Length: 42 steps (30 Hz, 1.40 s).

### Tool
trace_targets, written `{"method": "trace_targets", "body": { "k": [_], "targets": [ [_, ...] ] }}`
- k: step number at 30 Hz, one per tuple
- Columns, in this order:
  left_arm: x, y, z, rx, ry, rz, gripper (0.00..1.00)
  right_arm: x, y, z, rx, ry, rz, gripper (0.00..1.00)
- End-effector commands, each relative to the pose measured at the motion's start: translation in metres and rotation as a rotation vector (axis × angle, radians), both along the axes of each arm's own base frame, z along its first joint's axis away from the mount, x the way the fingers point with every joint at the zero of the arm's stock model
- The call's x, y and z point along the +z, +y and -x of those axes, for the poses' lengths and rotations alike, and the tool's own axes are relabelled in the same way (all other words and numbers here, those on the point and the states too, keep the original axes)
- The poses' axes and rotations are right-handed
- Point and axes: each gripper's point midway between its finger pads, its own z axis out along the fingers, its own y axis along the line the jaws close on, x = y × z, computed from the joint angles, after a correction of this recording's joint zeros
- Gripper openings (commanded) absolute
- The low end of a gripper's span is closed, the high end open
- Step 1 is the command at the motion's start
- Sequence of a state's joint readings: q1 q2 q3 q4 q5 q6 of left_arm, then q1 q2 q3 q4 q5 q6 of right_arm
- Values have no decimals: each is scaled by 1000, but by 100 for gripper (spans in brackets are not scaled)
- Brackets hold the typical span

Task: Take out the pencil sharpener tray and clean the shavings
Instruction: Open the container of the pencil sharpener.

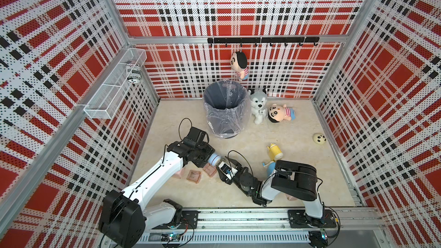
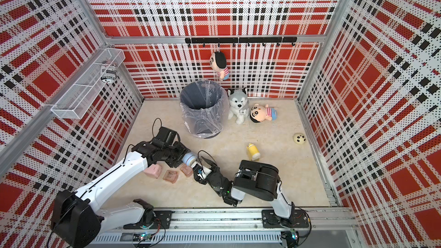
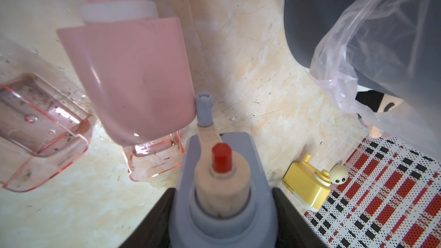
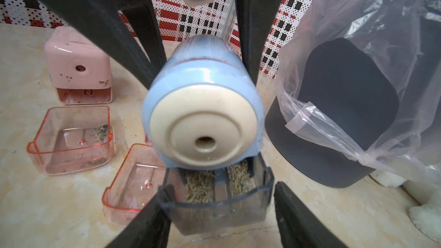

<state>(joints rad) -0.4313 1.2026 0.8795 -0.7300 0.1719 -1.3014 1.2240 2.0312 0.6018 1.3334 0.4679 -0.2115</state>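
My left gripper (image 3: 223, 192) is shut on a light blue pencil sharpener (image 1: 214, 159) (image 4: 202, 106) and holds it a little above the floor, its crank end facing the left wrist camera. A clear grey tray (image 4: 219, 201) full of pale shavings (image 4: 199, 187) sticks partly out of the sharpener's underside. My right gripper (image 4: 222, 189) (image 1: 223, 165) is open astride the tray. One finger touches a tray corner, and the other stands apart from it with a gap.
A pink sharpener (image 4: 78, 67) and two pink clear trays (image 4: 71, 137) (image 4: 136, 187) lie beside the grip. A lined dark bin (image 1: 224, 106) stands behind. A yellow sharpener (image 1: 275, 153), plush toys (image 1: 259, 106) and a small ball (image 1: 319, 138) lie to the right.
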Motion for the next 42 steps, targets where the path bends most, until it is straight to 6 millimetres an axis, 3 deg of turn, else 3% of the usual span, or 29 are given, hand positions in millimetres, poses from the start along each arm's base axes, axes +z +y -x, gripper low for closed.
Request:
{"method": "trace_targets", "body": {
  "k": [1, 7, 19, 30, 37, 42],
  "targets": [
    [11, 2, -5, 10, -37, 14, 40, -4, 6, 0, 4, 10, -4, 69],
    [13, 3, -5, 14, -43, 16, 40, -5, 6, 0, 4, 10, 0, 69],
    [11, 6, -8, 28, -40, 5, 39, -2, 0, 4, 8, 4, 4, 57],
    [11, 16, -26, 71, -57, -55, 39, 7, -21, 16, 1, 15, 0, 55],
    [12, 12, -43, 68, -60, -88, 40, 13, -32, 21, -8, 36, -31, 54],
    [12, -10, -52, 25, -52, -97, 40, 19, -35, 22, -11, 42, -52, 54]
  ]
}}
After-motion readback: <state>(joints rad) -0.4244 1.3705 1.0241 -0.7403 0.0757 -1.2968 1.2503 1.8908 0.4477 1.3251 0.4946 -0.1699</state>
